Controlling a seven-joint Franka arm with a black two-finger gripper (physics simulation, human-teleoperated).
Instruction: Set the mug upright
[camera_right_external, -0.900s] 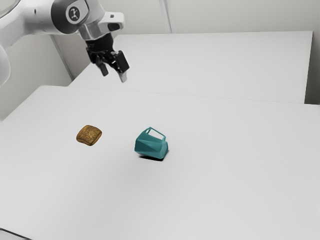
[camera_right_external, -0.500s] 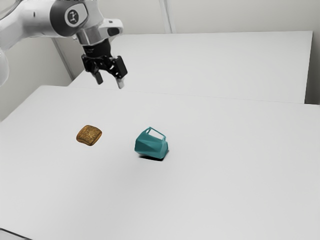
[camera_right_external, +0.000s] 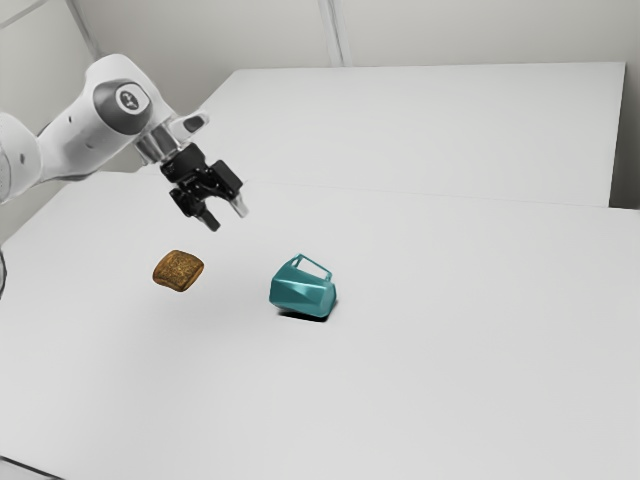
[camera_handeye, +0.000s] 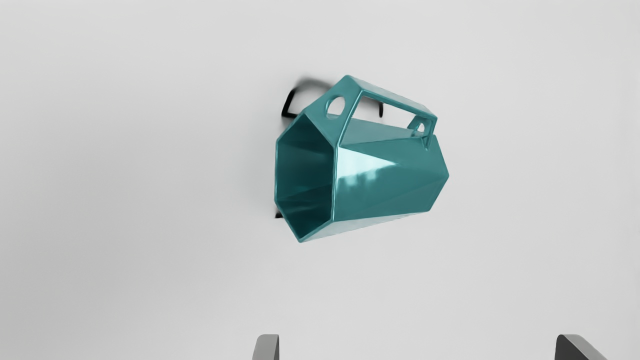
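Observation:
In the exterior view the black gripper (camera_right_external: 227, 218) hangs above the table, toward the exterior view's left of the mug and clear of it. A teal faceted mug (camera_right_external: 303, 292) lies on its side there, handle upward. The wrist view has the same mug (camera_handeye: 385, 175) ahead of the fingertips, its dark opening and its handle both visible. Wide apart, with nothing between them, stand the two fingers of the gripper (camera_handeye: 417, 347).
A brown, bread-like item (camera_right_external: 179, 270) rests on the white table (camera_right_external: 420, 380), toward the exterior view's left of the mug. Behind stands another white surface (camera_right_external: 430, 130). A dark-edged object (camera_right_external: 30, 468) shows at the near left corner.
My hand has come down toward the table and is now lower and nearer the mug, after a slight shift to the exterior view's left. The mug and the brown item have stayed put.

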